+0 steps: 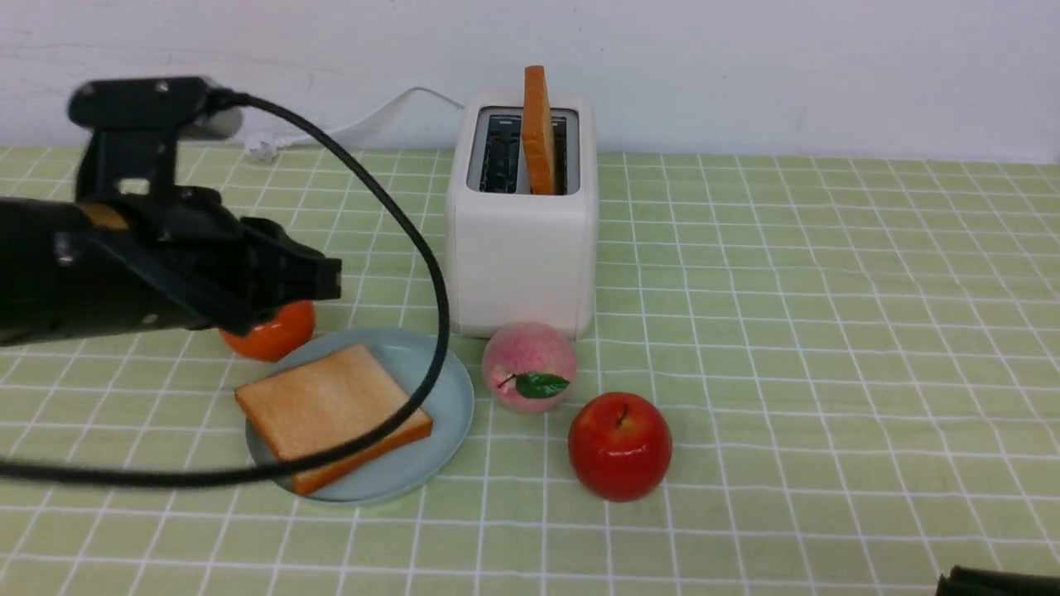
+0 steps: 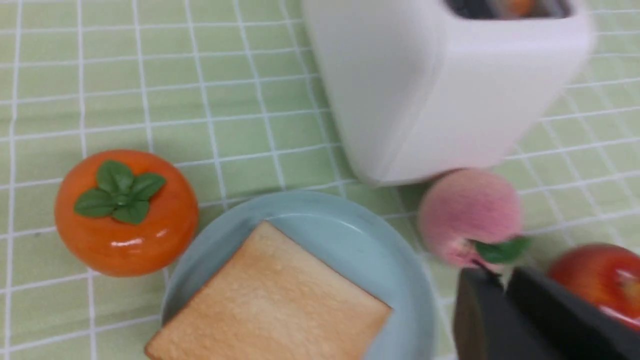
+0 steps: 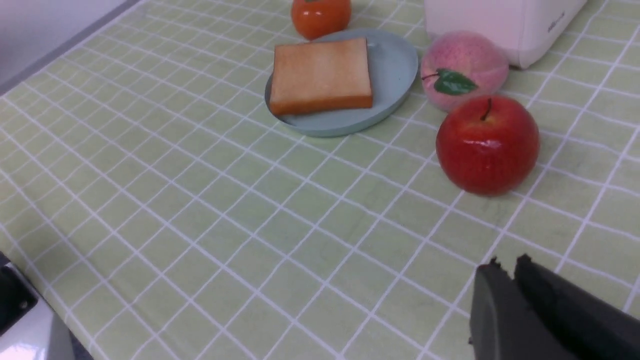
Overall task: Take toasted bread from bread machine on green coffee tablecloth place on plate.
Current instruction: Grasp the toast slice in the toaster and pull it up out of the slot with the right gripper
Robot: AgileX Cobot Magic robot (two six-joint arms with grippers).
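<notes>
One slice of toasted bread (image 1: 331,414) lies flat on the pale blue plate (image 1: 451,389); it also shows in the left wrist view (image 2: 270,310) and the right wrist view (image 3: 320,75). A second slice (image 1: 538,132) stands upright in the right slot of the white bread machine (image 1: 522,248) at the back middle. My left gripper (image 1: 327,279) hovers shut and empty above the plate's far left rim; in its wrist view (image 2: 502,277) the jaws are closed together. My right gripper (image 3: 507,265) is shut and empty, well above the green coffee tablecloth (image 1: 828,331) at the front right.
An orange persimmon (image 1: 277,331) sits behind the plate's left side. A pink peach (image 1: 530,366) and a red apple (image 1: 619,445) lie in front of the bread machine. The left arm's black cable (image 1: 431,273) loops over the plate. The white cord (image 1: 389,112) trails back left.
</notes>
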